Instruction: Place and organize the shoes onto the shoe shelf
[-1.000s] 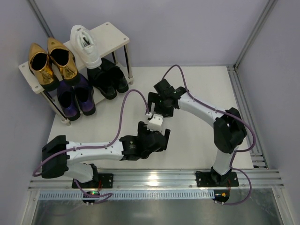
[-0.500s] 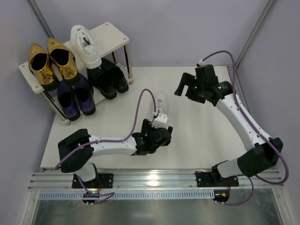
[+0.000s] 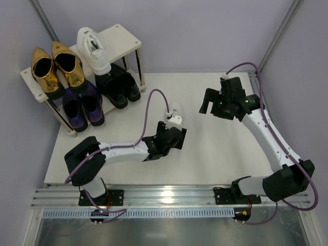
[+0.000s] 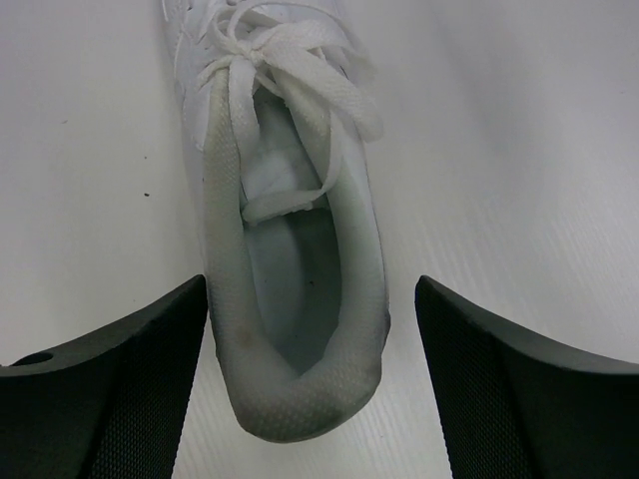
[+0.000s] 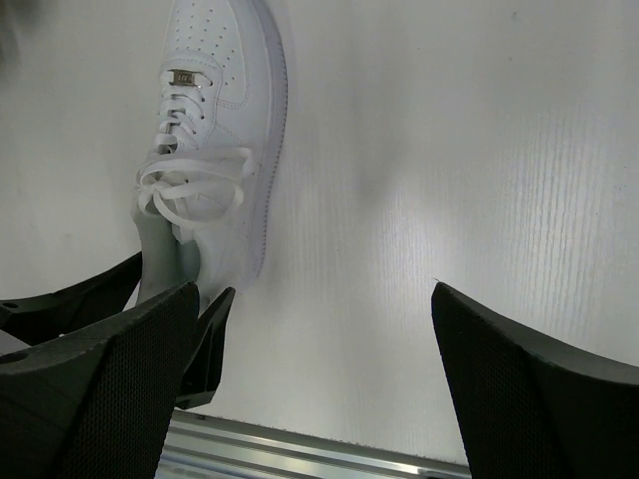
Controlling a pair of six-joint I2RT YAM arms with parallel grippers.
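A white sneaker [image 4: 290,200] lies on the table, its heel between the open fingers of my left gripper [image 4: 310,289]. The left finger is right against the heel and the right finger stands apart. From above, only its toe [image 3: 176,108] shows past my left gripper [image 3: 174,128]. My right gripper [image 3: 211,108] is open and empty, raised to the sneaker's right; the sneaker also shows in the right wrist view [image 5: 215,150]. The shoe shelf [image 3: 125,38] holds gold loafers [image 3: 54,69] and the other white sneaker [image 3: 94,51] on top, with purple shoes [image 3: 82,105] and black shoes [image 3: 118,87] below.
The shelf stands in the back left corner against the wall. A metal rail [image 3: 169,197] runs along the near table edge. Walls close in the back and both sides. The left arm's purple cable [image 3: 148,105] loops above the table.
My right arm has pulled away from the sneaker to the back right and risen. My left gripper has moved forward so its fingers sit around the sneaker's heel.
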